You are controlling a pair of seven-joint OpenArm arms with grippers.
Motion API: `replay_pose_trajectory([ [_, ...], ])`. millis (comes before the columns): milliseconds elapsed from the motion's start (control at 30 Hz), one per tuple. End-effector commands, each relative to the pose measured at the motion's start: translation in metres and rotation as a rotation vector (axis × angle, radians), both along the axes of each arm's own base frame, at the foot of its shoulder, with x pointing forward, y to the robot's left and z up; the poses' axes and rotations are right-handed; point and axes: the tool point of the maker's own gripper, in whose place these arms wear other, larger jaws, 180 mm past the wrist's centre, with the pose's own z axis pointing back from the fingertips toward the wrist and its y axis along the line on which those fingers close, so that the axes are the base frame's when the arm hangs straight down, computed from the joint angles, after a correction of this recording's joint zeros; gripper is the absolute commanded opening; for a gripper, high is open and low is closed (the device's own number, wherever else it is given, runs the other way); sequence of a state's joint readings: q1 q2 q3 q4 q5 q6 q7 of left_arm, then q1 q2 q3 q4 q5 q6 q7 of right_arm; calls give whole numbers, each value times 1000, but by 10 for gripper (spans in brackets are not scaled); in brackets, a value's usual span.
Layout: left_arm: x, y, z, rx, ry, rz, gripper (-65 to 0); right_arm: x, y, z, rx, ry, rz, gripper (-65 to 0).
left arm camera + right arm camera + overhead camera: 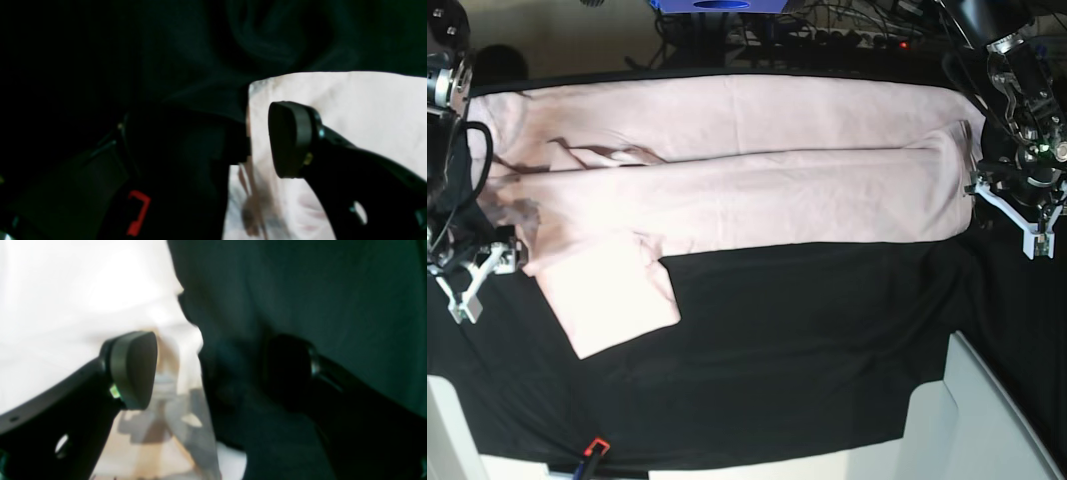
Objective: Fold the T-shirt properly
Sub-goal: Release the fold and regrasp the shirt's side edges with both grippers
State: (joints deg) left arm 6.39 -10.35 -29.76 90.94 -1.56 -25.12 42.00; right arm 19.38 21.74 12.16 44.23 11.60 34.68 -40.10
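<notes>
Across the black table cloth (807, 340) the T-shirt (747, 170) lies spread lengthwise, pale pink and plain side up, with one short sleeve (612, 295) splayed out toward 7 o'clock in the base view. At 9 o'clock of that view the right gripper (482, 275) sits at the shirt's end edge, just beside the fabric; its wrist camera shows the jaws standing wide, one pad (133, 370) over the pale shirt (66, 290) and the other over dark cloth (317, 290), nothing pinched between them. At 3 o'clock the left gripper (1027, 215) stands just off the opposite end of the shirt. Its wrist camera shows what the base view cannot: one pad (290, 140) hangs over a pink corner (350, 100), while the second finger is lost against the dark cloth (166, 50), so the gap appears wide and empty, though that side is too dim to be sure. A small red and black item (592, 450) lies near the cloth's front edge at 7 o'clock
</notes>
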Motion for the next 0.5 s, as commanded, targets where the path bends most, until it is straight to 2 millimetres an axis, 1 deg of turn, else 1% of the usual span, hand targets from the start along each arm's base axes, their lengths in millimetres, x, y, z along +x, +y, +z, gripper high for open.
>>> replay_pose_trajectory([
  [0,6,9,12,25,-35,1,-146,19,-7,16,4,-60,-11,-131],
  [67,3,15,7,26,-15,8,-146,14,-6,7,24,-46,-26,-131],
  [133,1,16,1,14,-1,13,-146,14,-4,5,34,-50,-31,-132],
  [233,0,16,-3,7,8,16,-148,15,0,4,41,-52,-29,-135],
  [267,0,16,-3,7,8,16,-148,15,2,3,44,-52,-28,-135],
  [333,0,16,-3,7,8,16,-148,16,12,1,62,-51,-21,-135],
  [467,4,16,0,7,-4,16,-148,17,17,-1,71,-51,-19,-136],
])
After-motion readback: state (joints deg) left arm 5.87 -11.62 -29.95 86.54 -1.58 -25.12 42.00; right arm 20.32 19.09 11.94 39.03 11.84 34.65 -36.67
